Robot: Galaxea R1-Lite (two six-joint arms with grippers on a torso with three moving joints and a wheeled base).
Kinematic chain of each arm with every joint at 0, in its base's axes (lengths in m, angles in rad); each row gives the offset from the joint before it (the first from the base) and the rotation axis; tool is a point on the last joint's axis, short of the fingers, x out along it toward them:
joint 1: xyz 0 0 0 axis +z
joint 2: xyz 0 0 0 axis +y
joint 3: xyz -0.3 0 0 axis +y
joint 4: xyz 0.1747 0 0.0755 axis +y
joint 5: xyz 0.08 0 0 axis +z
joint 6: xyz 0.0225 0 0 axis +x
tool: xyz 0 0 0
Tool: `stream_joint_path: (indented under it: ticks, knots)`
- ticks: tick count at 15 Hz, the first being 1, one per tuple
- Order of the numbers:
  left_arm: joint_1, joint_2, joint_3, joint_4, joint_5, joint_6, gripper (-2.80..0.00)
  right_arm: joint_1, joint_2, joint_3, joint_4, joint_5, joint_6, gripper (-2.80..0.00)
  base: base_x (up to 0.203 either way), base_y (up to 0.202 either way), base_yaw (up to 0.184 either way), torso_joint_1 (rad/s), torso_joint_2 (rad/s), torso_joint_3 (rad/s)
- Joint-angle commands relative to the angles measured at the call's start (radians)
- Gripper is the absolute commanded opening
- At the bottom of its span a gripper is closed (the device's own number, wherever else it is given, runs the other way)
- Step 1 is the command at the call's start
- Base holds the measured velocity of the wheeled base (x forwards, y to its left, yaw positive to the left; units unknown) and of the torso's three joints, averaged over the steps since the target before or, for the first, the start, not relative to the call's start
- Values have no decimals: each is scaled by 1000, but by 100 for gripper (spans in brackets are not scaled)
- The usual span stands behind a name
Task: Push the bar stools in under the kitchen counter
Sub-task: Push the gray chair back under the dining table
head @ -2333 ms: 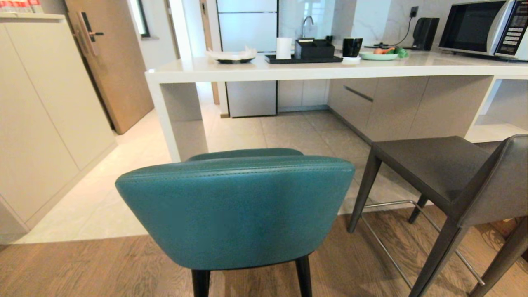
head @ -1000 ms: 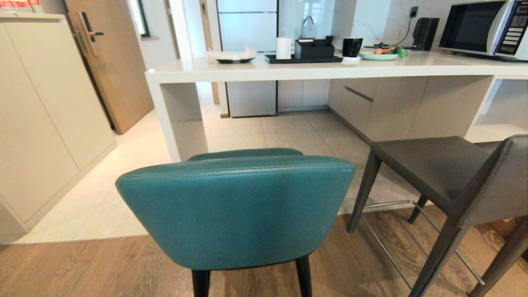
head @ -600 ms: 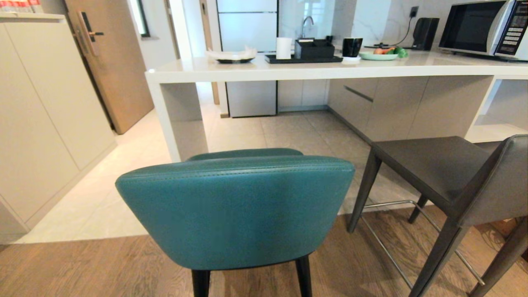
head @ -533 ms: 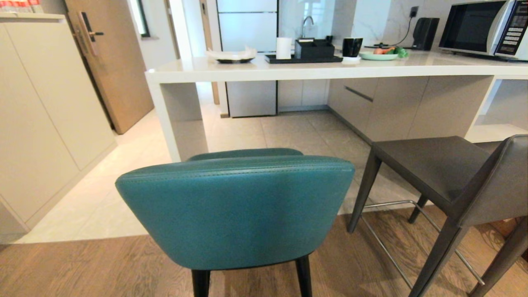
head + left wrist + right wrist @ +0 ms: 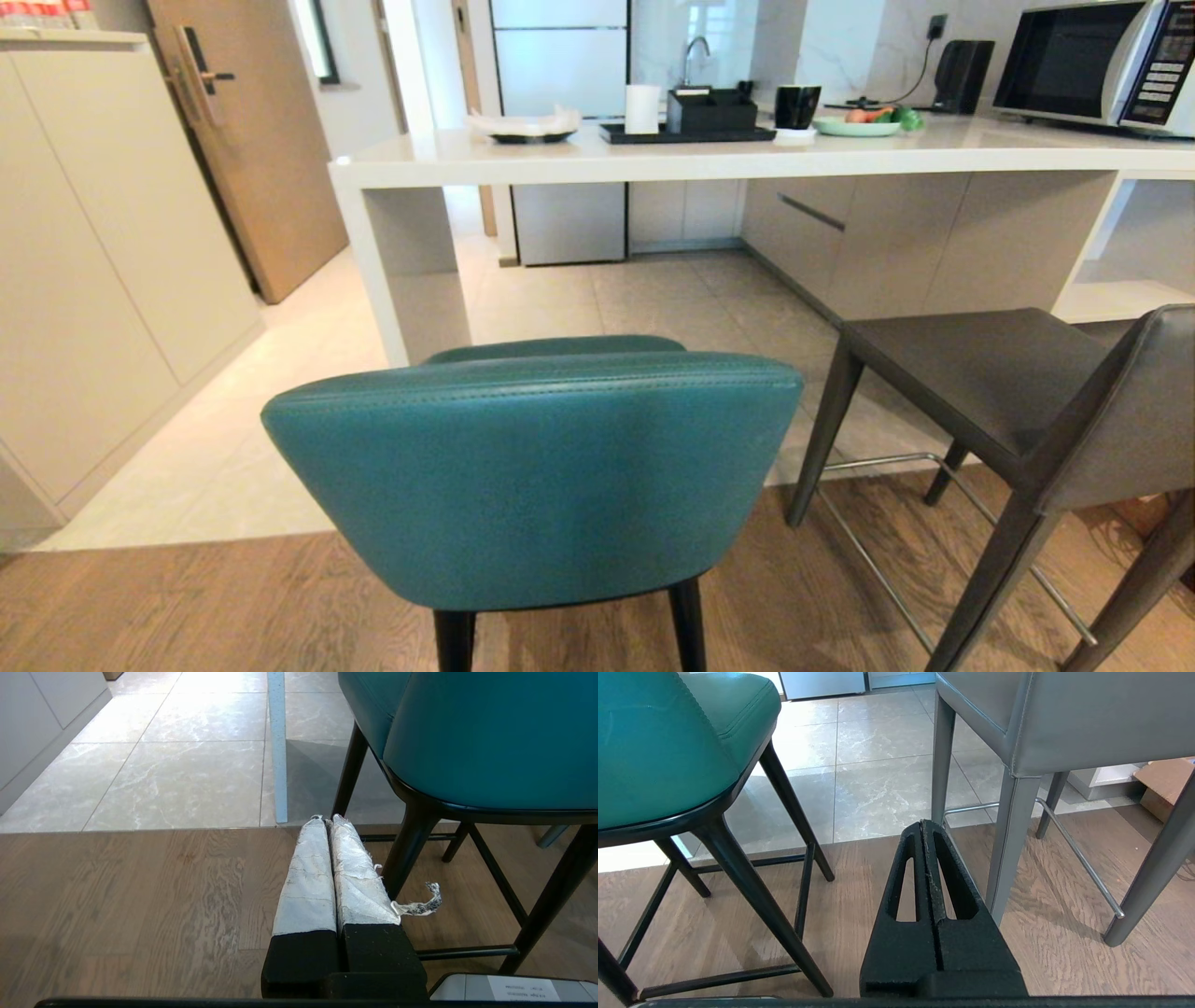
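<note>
The teal stool (image 5: 532, 476) sits right in front of us, near and centre, back toward us, well short of the desk (image 5: 709, 161) and not under it at all. The grey stool (image 5: 1018, 392) is off to the right and angled, also fully out in the open. So basically nothing's done yet as far as we can tell; both stools still need shoving in.

Our left end effector (image 5: 325, 826) hangs low beside the teal stool's black legs with its fingers pinched together, holding nothing. Same deal for the right end effector (image 5: 924, 826), down low between the two stools, clamped shut and empty. Neither touches a stool.

The space under the desk looks open, tile floor (image 5: 597, 299) all the way through. The white side panel (image 5: 411, 280) on the left is near the teal stool's path, so we'd guess it needs to go in straight. Further right are the open shelves (image 5: 1120, 271). Up top there's a tray (image 5: 686, 133), a mug (image 5: 796, 105), a plate of veg (image 5: 857, 125) and a microwave (image 5: 1092, 61), none of it in the way.
</note>
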Motion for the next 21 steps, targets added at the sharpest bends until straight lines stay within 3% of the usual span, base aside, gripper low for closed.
stream_joint_path:
  ticks: [1,7,21]
  knots:
    - [0,1,0,2,0,0,-280,1,1,2,0,0,0,-280,0,0,0,0,0,0]
    - [0,1,0,2,0,0,-280,1,1,2,0,-1,0,-280,3,-47,1,1,1,1]
    - [0,1,0,0,0,0,-280,-1,1,2,0,-1,0,-280,0,-196,2,1,2,3]
